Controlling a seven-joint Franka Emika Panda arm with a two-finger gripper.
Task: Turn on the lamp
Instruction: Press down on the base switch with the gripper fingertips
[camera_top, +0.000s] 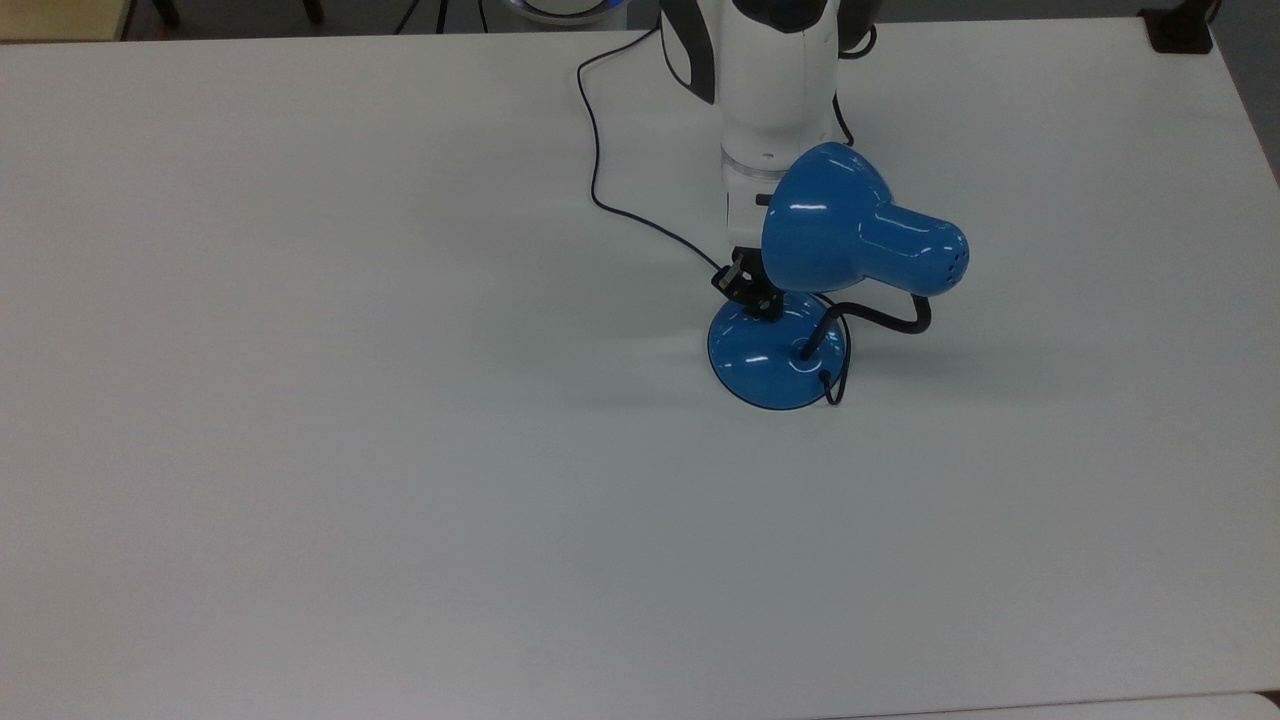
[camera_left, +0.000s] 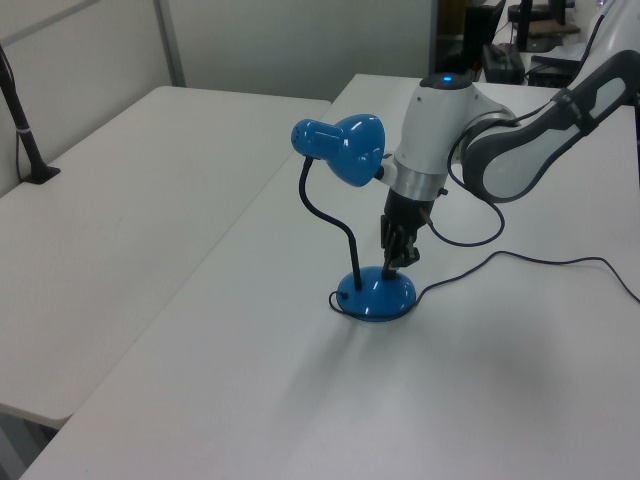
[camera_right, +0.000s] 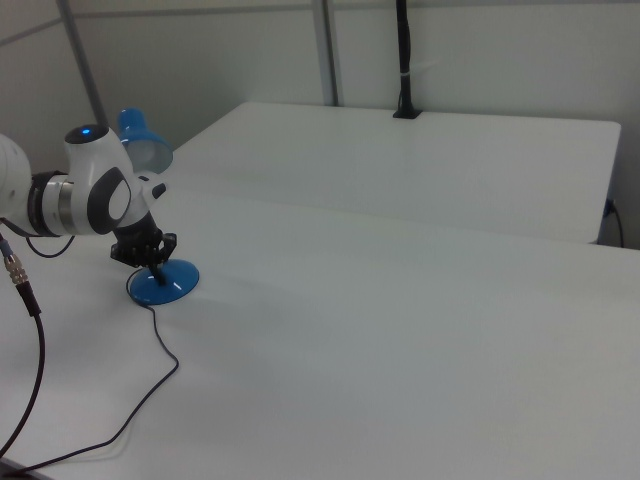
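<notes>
The lamp stands in the middle of the white table, with a glossy blue shade (camera_top: 835, 220), a black bent gooseneck (camera_top: 885, 320) and a round blue base (camera_top: 770, 355). My gripper (camera_top: 757, 297) points down, its fingertips on the base's far edge in the top view, partly tucked under the shade. The fingers look pressed together with nothing held. In the left view the gripper (camera_left: 393, 263) meets the base (camera_left: 378, 294) from the right, below the shade (camera_left: 340, 148). The right view has the gripper (camera_right: 156, 266) on the base (camera_right: 163, 286). No glow falls on the table.
The lamp's thin black cord (camera_top: 597, 150) runs from the base across the table toward the top view's top, beside the arm (camera_top: 775, 80). A second white table (camera_left: 120, 190) adjoins on the left view's left, with a black post (camera_left: 25, 130) on it.
</notes>
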